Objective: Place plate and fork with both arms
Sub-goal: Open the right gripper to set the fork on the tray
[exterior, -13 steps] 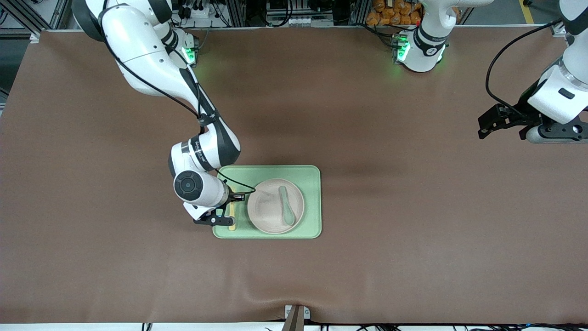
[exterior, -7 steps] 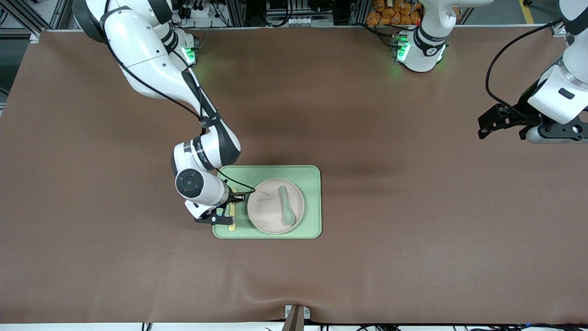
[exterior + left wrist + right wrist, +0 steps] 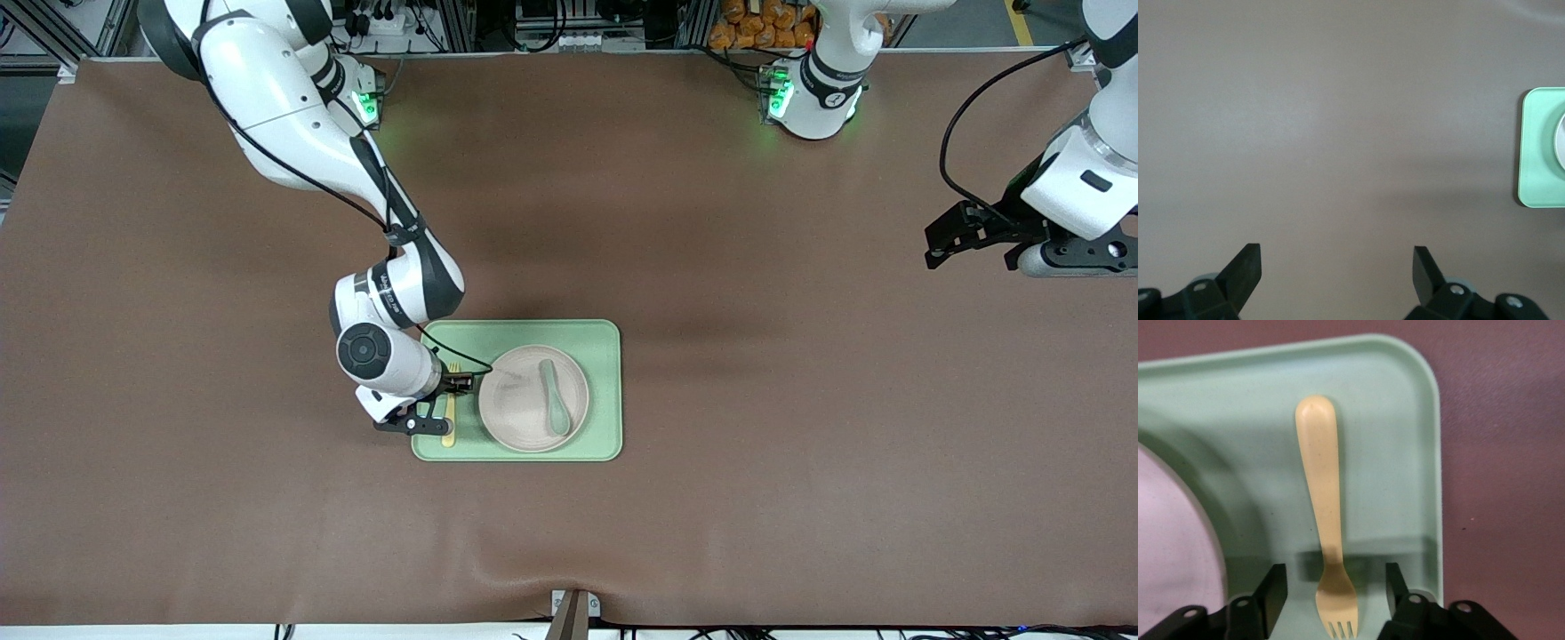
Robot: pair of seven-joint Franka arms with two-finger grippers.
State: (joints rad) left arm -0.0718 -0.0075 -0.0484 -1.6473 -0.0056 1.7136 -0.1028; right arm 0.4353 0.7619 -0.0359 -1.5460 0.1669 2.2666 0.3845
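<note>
Brown mat-covered table (image 3: 711,498) under a high camera, with metal framing and cables along the edge where the arm bases stand. Near the middle, a rectangular light green tray (image 3: 605,391) lying flat on the mat. On the tray, toward the left arm's end, the round pale plate (image 3: 520,413), carrying a grey-green spoon (image 3: 553,398) laid across its inside. Beside the plate, on the tray's strip toward the right arm's end, the pale yellow fork (image 3: 450,418), flat on the tray floor, apart from the plate's rim, tines pointing away from the front camera and handle end nearest it. Right gripper (image 3: 442,402) down low over that strip, directly above the fork; in the right wrist view, black fingers (image 3: 1275,587) spread to either side of the fork (image 3: 1325,520) near its neck, a clear gap on each side, nothing pinched. Plate edge (image 3: 1171,540) visible in that view at the side of the tray (image 3: 1405,420). Left gripper (image 3: 965,233) up over bare mat at the left arm's end of the table, well apart from the tray, arm waiting; in the left wrist view, fingertips (image 3: 1245,263) spread wide and holding nothing, with one end of the tray (image 3: 1538,147) just in view.
</note>
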